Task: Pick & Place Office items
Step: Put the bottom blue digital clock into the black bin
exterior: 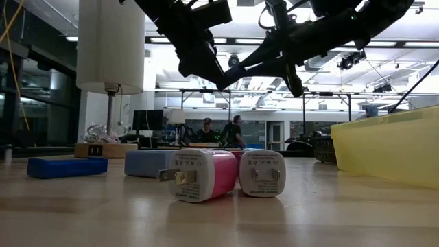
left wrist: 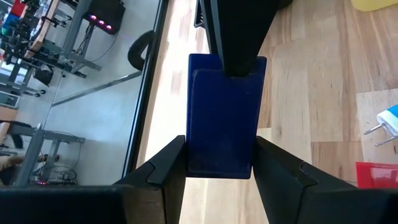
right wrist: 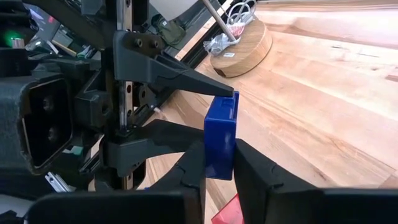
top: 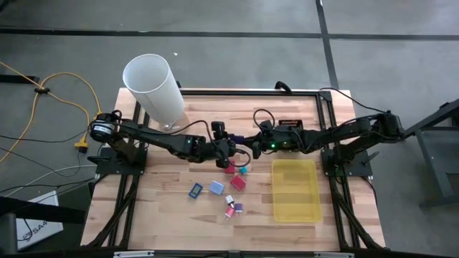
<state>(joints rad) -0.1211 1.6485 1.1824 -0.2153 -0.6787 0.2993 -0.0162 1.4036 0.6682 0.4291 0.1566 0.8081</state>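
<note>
Above the middle of the surface (top: 165, 215), a dark blue block (left wrist: 224, 115) is gripped at one end by the right jaws (right wrist: 219, 165), while the left jaws open around the opposite end. Below, other small blocks (top: 216, 188) are scattered beside a yellow tray (top: 295, 190).

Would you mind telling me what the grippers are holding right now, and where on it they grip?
The right one holds one dark blue block above the table: the left gripper is opening around one end, the right gripper pinches the opposite end.
</note>
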